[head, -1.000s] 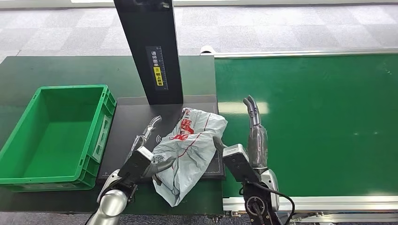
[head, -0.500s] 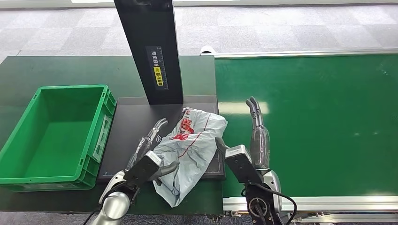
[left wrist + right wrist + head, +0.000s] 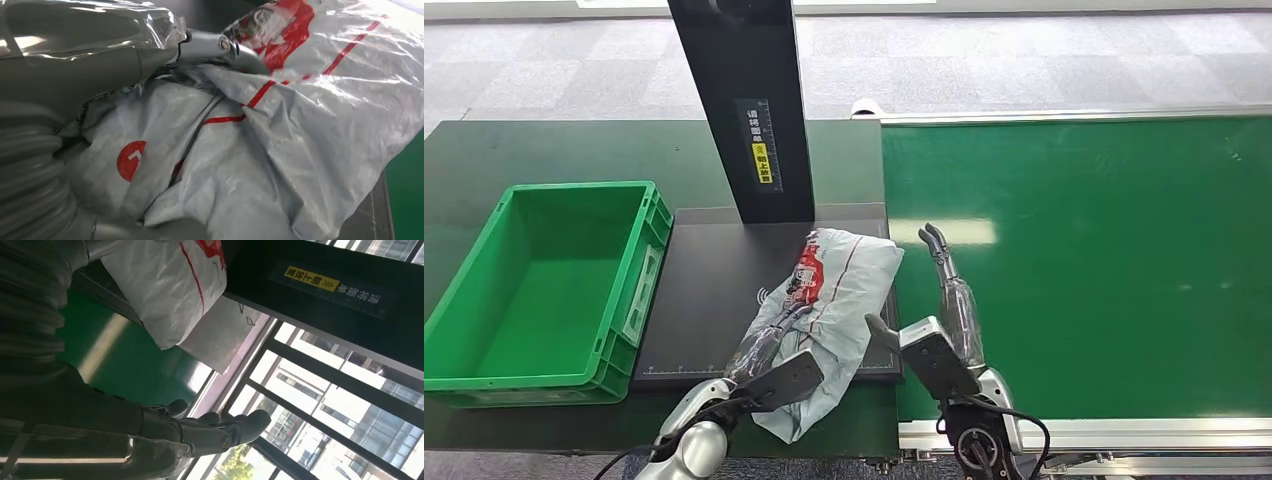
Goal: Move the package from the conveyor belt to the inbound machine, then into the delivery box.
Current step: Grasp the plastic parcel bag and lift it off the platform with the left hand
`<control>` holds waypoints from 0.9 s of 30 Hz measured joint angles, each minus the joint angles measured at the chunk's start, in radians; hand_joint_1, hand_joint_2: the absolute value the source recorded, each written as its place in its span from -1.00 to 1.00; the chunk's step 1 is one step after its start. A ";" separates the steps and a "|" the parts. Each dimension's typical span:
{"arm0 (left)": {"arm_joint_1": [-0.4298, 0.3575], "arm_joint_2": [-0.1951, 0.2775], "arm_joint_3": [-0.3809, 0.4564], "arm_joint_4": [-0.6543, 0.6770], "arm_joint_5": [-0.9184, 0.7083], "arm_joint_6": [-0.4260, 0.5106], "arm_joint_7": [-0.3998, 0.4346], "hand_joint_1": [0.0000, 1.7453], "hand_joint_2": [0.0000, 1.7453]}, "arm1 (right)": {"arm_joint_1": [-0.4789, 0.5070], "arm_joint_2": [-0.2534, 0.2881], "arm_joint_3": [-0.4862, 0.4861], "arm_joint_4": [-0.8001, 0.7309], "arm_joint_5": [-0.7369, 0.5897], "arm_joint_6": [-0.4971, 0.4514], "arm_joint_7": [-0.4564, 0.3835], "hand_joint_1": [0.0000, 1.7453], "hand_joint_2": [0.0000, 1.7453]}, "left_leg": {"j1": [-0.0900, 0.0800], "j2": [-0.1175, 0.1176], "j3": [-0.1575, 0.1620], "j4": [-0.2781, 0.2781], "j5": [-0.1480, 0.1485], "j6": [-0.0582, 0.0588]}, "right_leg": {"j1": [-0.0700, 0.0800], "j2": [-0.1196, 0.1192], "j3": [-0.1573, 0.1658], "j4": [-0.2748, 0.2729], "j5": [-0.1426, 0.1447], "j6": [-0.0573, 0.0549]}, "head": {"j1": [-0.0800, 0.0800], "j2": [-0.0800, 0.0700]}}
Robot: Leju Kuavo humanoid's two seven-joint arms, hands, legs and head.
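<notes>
The head view is bright and evenly lit from above, sharp across the frame, with soft, faint shadows. A pale strip of glare lies on the green belt [image 3: 944, 231]. In the left wrist view the plastic package [image 3: 280, 140] gleams with white highlights, and the nearby grey cover is blurred. In the right wrist view the windows [image 3: 345, 410] are washed out by daylight, leaving the black post [image 3: 320, 295] and the right hand [image 3: 210, 430] dim and backlit.

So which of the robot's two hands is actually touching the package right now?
The left hand: its fingers lie on the grey package. The right hand stands open beside it over the green belt.
</notes>
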 joint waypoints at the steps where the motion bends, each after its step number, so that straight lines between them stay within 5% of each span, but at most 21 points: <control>1: -0.008 0.000 -0.003 0.010 0.000 -0.012 -0.002 1.00 1.00 | 0.000 0.000 -0.003 0.002 -0.016 0.014 -0.001 -1.00 1.00 | 0.000 -0.001 0.001 0.000 0.000 0.000 | 0.000 -0.001 0.001 0.000 0.000 0.000 | 0.000 0.000; 11: -0.063 0.000 -0.030 0.077 0.004 -0.034 -0.019 1.00 1.00 | 0.000 0.003 -0.028 0.035 -0.075 0.064 -0.005 -1.00 1.00 | 0.000 -0.004 0.008 0.000 0.000 0.000 | -0.001 -0.004 0.011 0.000 -0.001 0.001 | 0.000 0.000; 27: -0.043 0.002 -0.049 0.081 0.075 -0.009 -0.148 1.00 1.00 | 0.009 0.004 -0.053 0.042 -0.105 0.085 -0.015 -1.00 1.00 | 0.000 -0.004 0.005 0.000 0.000 0.000 | -0.001 -0.004 0.007 0.000 -0.001 0.001 | 0.000 0.000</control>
